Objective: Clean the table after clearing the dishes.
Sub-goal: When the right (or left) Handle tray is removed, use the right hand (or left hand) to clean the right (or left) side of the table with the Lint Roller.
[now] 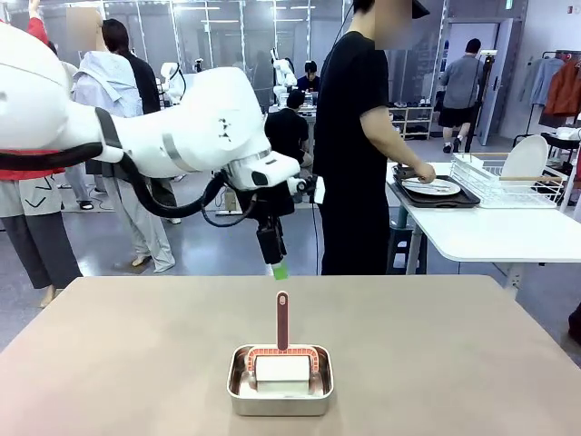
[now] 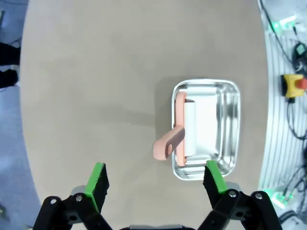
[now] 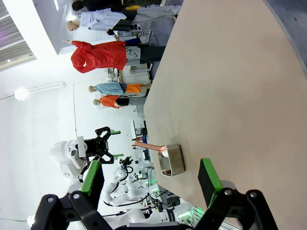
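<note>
The taupe table [image 1: 136, 363] carries a steel pan [image 1: 280, 381] near its front middle. In the pan stands a lint roller [image 1: 282, 350] with a white roll and a pink handle pointing up. My left gripper [image 1: 275, 263] hangs open above the handle, apart from it. Looking down in the left wrist view, the pan [image 2: 225, 129] and roller [image 2: 180, 129] lie beyond the open left gripper [image 2: 156, 179]. My right gripper [image 3: 149, 176] is open and holds nothing; past it are the table [image 3: 230, 86] and the pan [image 3: 172, 159]. A white plate [image 1: 434, 186] lies on a dark tray [image 1: 463, 199].
A person in black stands at the far side, hands at the plate on a white side table [image 1: 490, 232] at the right. A white dish rack [image 1: 508, 182] there holds another plate [image 1: 525, 159]. Beyond the table's edge in the left wrist view lie cables and a yellow stop button [image 2: 293, 85].
</note>
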Motion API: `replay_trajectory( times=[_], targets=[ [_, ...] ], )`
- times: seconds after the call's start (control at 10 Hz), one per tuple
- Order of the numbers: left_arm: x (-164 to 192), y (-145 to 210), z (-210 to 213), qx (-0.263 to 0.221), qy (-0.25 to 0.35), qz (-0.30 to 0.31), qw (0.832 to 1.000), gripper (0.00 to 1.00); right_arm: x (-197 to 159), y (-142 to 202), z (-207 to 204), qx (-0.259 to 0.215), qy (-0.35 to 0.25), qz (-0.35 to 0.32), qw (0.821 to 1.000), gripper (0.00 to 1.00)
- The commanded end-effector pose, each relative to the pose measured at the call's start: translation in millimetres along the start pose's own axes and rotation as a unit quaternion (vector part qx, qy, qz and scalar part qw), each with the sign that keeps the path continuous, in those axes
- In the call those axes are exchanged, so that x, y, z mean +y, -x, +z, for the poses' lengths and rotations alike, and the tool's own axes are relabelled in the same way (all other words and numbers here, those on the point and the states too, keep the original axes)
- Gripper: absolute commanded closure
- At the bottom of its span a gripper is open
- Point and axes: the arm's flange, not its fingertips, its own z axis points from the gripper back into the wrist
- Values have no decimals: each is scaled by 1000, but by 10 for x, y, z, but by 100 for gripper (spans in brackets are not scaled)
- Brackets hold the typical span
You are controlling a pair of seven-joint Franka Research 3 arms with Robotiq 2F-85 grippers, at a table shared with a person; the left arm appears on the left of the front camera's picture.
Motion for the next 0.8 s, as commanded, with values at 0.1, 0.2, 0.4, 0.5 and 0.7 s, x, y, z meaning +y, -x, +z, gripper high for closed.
replay_trajectory(
  times=[0.1, 0.2, 0.4, 0.5, 0.7],
  targets=[
    [149, -200, -120, 51, 26, 12, 998, 0, 15, 25, 33, 5, -1, 4, 1000, 0],
    [184, -250, -187, 63, 44, 11, 997, 0, 15, 25, 33, 5, -1, 4, 1000, 0],
    [230, -298, -320, 82, 75, 31, 993, 0, 15, 25, 33, 5, -1, 4, 1000, 0],
    [259, -299, -392, 88, 85, 31, 992, 0, 15, 25, 33, 5, -1, 4, 1000, 0],
    [323, -250, -528, 90, 105, 30, 990, 0, 15, 25, 33, 5, -1, 4, 1000, 0]
  ],
)
